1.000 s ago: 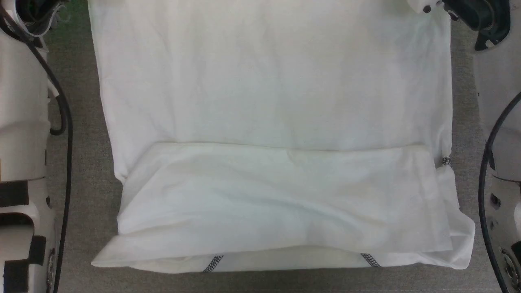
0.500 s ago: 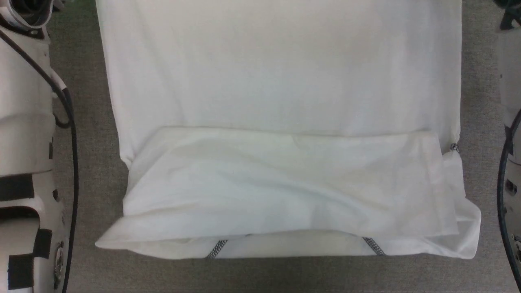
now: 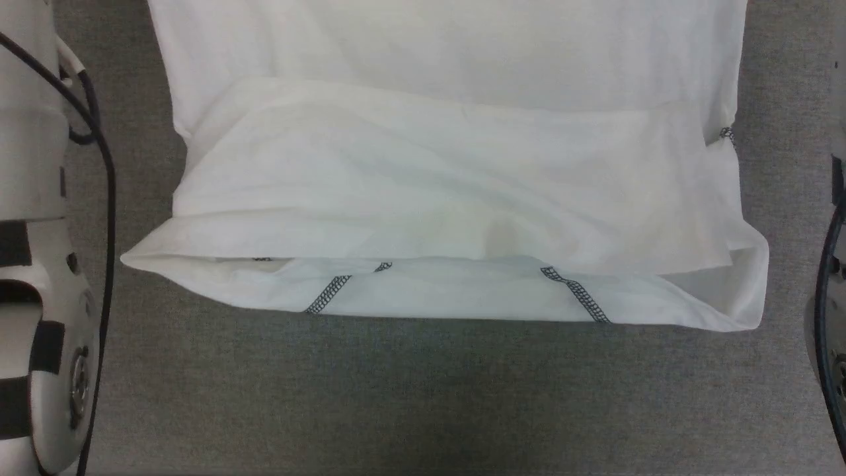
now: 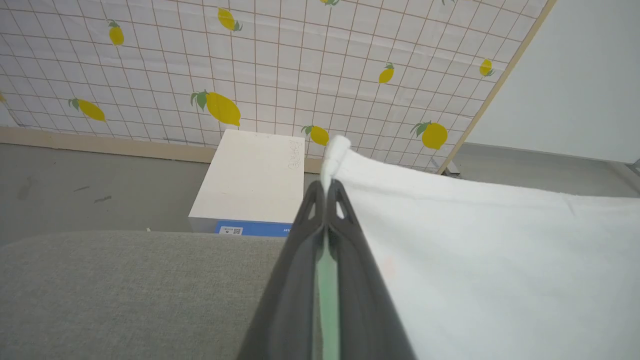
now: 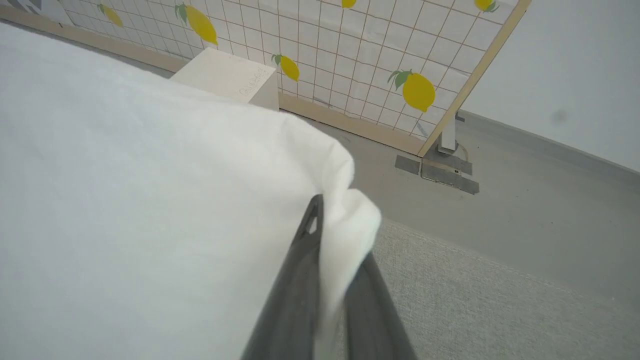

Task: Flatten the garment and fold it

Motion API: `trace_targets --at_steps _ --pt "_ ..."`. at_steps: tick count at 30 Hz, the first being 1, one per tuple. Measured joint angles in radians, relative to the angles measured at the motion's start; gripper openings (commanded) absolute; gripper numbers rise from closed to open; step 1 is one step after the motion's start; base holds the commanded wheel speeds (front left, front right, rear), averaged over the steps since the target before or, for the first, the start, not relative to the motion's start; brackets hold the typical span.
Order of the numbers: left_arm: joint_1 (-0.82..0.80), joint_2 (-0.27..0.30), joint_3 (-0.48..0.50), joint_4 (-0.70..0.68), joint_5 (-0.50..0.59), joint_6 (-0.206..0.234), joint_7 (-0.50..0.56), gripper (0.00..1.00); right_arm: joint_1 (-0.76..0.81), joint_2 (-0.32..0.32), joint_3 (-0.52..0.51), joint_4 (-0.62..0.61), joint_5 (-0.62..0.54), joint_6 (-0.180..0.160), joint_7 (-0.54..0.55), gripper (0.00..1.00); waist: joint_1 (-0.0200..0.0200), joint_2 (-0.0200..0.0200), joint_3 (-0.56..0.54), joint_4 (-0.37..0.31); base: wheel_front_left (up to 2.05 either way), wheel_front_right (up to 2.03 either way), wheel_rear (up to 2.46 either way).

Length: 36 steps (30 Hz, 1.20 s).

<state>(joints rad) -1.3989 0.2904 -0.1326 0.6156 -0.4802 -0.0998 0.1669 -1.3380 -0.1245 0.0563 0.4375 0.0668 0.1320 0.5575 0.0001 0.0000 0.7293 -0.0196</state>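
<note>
On the grey padded surface (image 3: 423,396) the white shirt (image 3: 449,185) lies with its near end folded over. The left gripper (image 4: 327,190) and right gripper (image 5: 340,235) each pinch a far corner. The cloth spans between them, its body running back toward the robot.

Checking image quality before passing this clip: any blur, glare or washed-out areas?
Head view: even soft light, shirt nearly washed out, faint shadow under its near edge. Left wrist view: lemon-print panel crisp, fingers slightly soft near the lens. Right wrist view: fingers blurred, shirt featureless white, dim smudge on the plain wall.
</note>
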Motion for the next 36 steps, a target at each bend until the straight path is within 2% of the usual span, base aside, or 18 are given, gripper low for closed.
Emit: trace_targets --at_steps 6,12,16,19,25,31,36 --pt "0.073 0.010 -0.061 0.009 -0.064 -0.024 -0.074 0.00 0.081 -0.022 0.026 0.008 0.071 0.000 -0.069 0.00 0.0000 0.0000 -0.046 0.009 0.00 0.00 0.00" --pt "0.245 0.064 -0.211 -0.135 -0.200 -0.024 -0.112 0.00 0.236 -0.056 0.032 -0.028 0.170 0.000 -0.114 0.00 0.0000 0.0000 -0.125 0.021 0.00 0.00 0.00" --pt "0.362 0.117 -0.259 -0.217 -0.258 -0.024 -0.157 0.00 0.361 -0.073 0.030 -0.075 0.242 0.000 -0.127 0.00 -0.0001 0.0000 -0.192 0.033 0.00 0.00 0.00" --pt "0.463 0.134 -0.261 -0.247 -0.307 -0.024 -0.178 0.00 0.463 -0.082 0.021 -0.112 0.286 0.000 -0.125 0.00 -0.0001 0.0000 -0.244 0.040 0.00 0.00 0.00" --pt "0.668 0.127 -0.251 -0.296 -0.375 -0.019 -0.210 0.00 0.657 -0.089 -0.029 -0.199 0.346 0.000 -0.092 0.00 -0.0002 0.0000 -0.343 0.056 0.00 0.00 0.00" --pt "0.827 0.117 -0.234 -0.327 -0.422 0.023 -0.235 0.00 0.815 -0.077 -0.067 -0.283 0.371 0.000 -0.041 0.00 -0.0002 0.0000 -0.417 0.069 0.00 0.00 0.00" --pt "0.932 0.106 -0.229 -0.327 -0.458 0.041 -0.230 0.00 0.911 -0.066 -0.087 -0.323 0.376 0.000 0.002 0.00 -0.0002 0.0000 -0.450 0.072 0.00 0.00 0.00"
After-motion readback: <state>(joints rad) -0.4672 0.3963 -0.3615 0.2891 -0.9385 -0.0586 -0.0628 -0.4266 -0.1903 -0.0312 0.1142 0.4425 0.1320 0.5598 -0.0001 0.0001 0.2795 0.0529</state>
